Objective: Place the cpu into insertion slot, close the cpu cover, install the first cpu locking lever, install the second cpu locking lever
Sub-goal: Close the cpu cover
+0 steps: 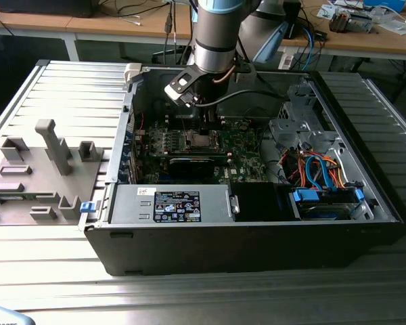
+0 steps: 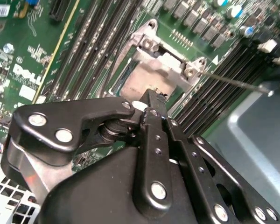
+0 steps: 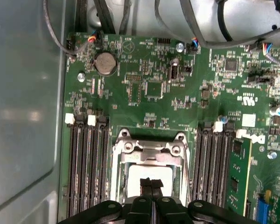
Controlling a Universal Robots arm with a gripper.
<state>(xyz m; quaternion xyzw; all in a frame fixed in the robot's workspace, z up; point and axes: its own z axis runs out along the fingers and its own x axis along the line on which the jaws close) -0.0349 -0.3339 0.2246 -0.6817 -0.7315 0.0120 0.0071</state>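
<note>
Open black desktop computer case point(image 1: 257, 230) lies on its side mid-way across the ribbed grey metal counter point(image 1: 68, 101). The arm reaches down into it. Small flat square cpu with dull silver-grey top point(image 3: 134, 182) is already seated in the square metal-rimmed insertion slot point(image 1: 199, 141), mid-board on the green motherboard point(image 3: 149, 88), between the two banks of long black memory slots point(image 3: 86, 163). Thin silvery cpu cover frame point(image 3: 151, 150) appears to lie down around the chip, whose top shows through the window; I judge placing done and the cover closed or nearly so. A thin wire locking lever point(image 2: 233, 81) juts out sideways from the socket corner in the second wrist view, seemingly unlatched, so the lever work looks left to do. I cannot make out the other lever. Black tool point(image 3: 150, 183) has its fingers pinched together with nothing between them, tips right over the cpu's top face; contact cannot be told.
</note>
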